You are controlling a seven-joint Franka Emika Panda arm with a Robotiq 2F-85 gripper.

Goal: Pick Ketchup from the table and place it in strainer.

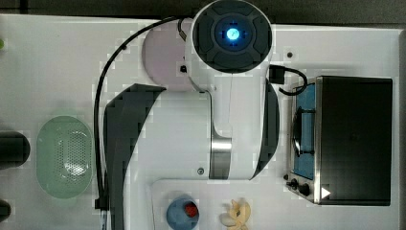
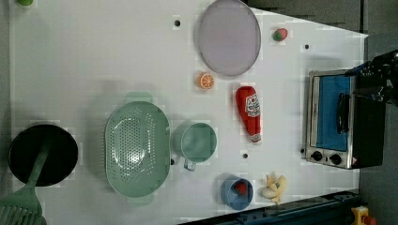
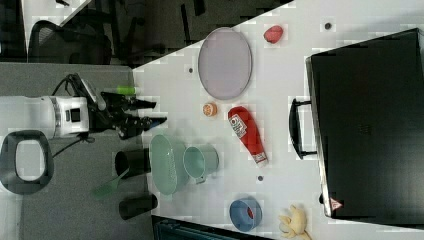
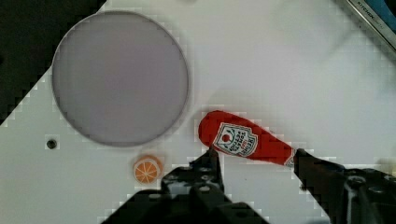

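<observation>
The hand (image 4: 256, 161) hangs released, fingers spread, holding nothing. The ketchup (image 4: 247, 140) lies flat on the table (image 4: 289, 70) beneath it, between the fingers' tips. Best to descend squarely and pinch across the bottle's body. Its white label's writing is too small to read. The strainer (image 2: 137, 149) sits well apart.

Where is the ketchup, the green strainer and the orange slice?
ketchup (image 2: 250, 114), left view, on its label.
strainer (image 2: 136, 147), left view, on its holed bottom.
orange slice (image 2: 205, 80), left view, on its middle.
</observation>
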